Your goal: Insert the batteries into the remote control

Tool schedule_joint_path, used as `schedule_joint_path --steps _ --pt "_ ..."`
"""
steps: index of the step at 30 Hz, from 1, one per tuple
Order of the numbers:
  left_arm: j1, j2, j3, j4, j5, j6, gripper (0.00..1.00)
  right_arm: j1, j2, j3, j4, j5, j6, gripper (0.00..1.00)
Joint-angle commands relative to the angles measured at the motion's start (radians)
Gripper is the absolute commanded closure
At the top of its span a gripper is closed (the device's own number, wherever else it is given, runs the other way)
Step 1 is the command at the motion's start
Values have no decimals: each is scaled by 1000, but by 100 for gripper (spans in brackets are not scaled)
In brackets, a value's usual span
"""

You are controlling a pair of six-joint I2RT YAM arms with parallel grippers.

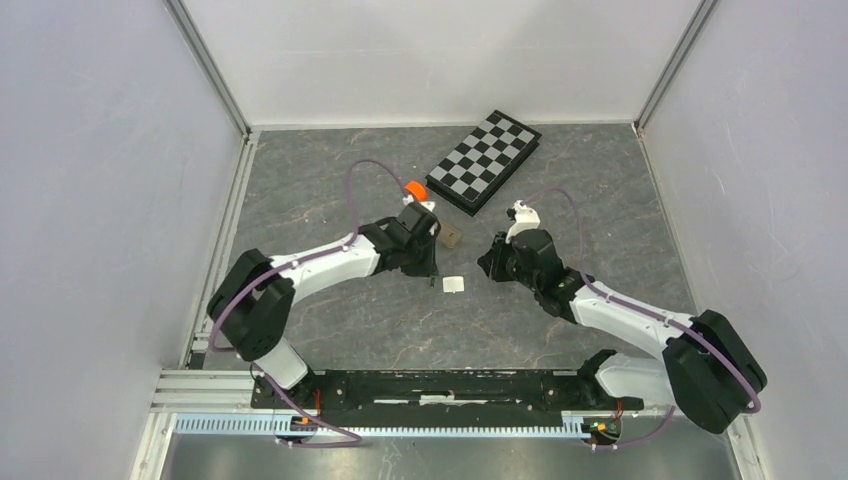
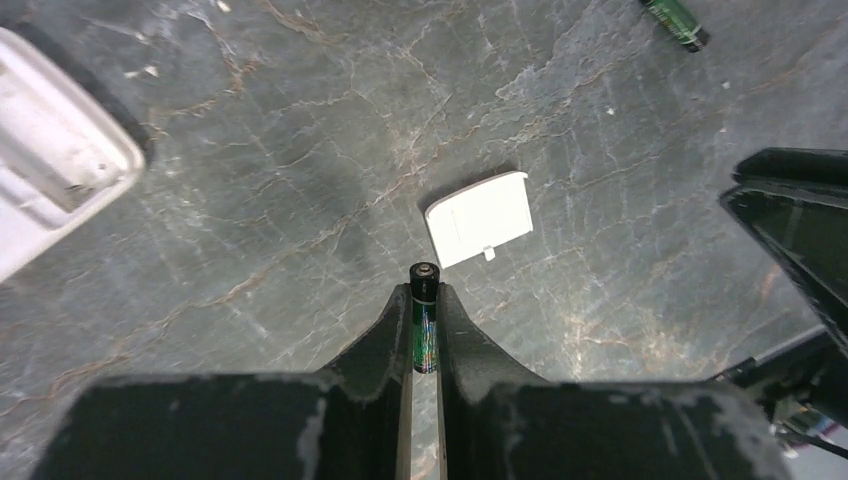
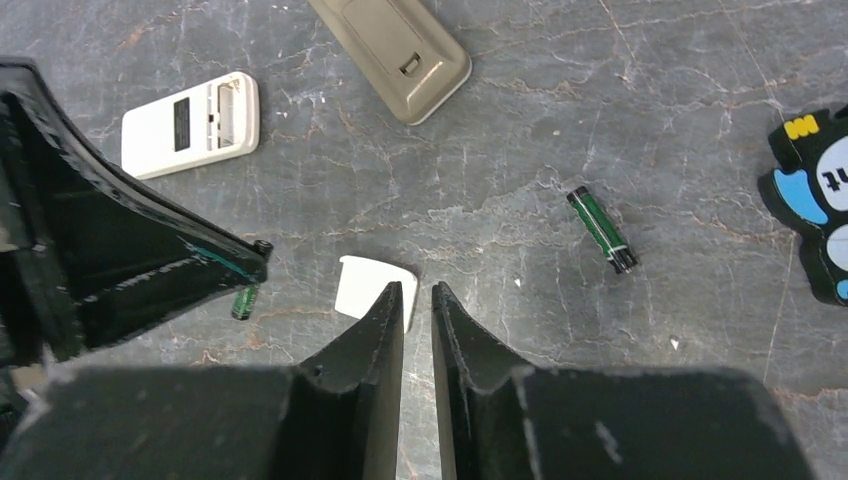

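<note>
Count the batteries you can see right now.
2. One battery is clamped in the left gripper; the other battery lies loose on the table. More may be hidden beneath the arms.

Green battery [image 2: 424,325], white remote [image 3: 190,123], checkered board [image 1: 484,160]

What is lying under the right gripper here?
A white battery cover lies on the table below the right gripper, whose jaws stand slightly apart and hold nothing. Its near corner is hidden behind the fingertips, so contact cannot be judged.
</note>
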Motion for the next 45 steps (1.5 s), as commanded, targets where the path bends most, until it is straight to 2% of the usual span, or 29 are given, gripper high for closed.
schedule_joint_path --steps 1,4,8,15,19,23,24,26,28,32,36,40,45 --pt "-49 70 0 50 -126 -66 86 -8 -38 -22 10 33 -7 79" --pt "-64 101 1 42 -160 -67 78 -11 -43 -24 4 40 -14 79" --pt "-64 119 6 41 -182 -66 74 -13 -36 -26 6 36 -17 79" --pt "-61 71 46 -2 -240 -39 46 -13 -31 -12 13 9 -49 77" --pt "-12 -50 61 -17 -287 7 24 -13 0 37 65 -70 -130 62" --pt "163 -180 12 -9 -246 33 4 0 122 134 154 -236 -290 29" --pt "215 -207 -10 -4 -221 33 1 5 160 176 169 -288 -331 24" --pt "326 -254 -51 4 -160 43 0 27 261 273 159 -359 -434 15" --pt "432 -296 -80 -4 -137 53 0 55 348 371 137 -395 -548 2" --pt "532 -355 -83 -59 -148 52 0 114 507 543 83 -433 -841 2" --pt "586 -384 -100 -56 -89 20 0 131 661 703 -1 -532 -1039 2" --pt "653 -384 -131 -38 48 7 0 135 774 830 -90 -666 -1167 2" --pt "737 -379 -172 -3 192 -19 0 135 894 953 -220 -740 -1279 2"
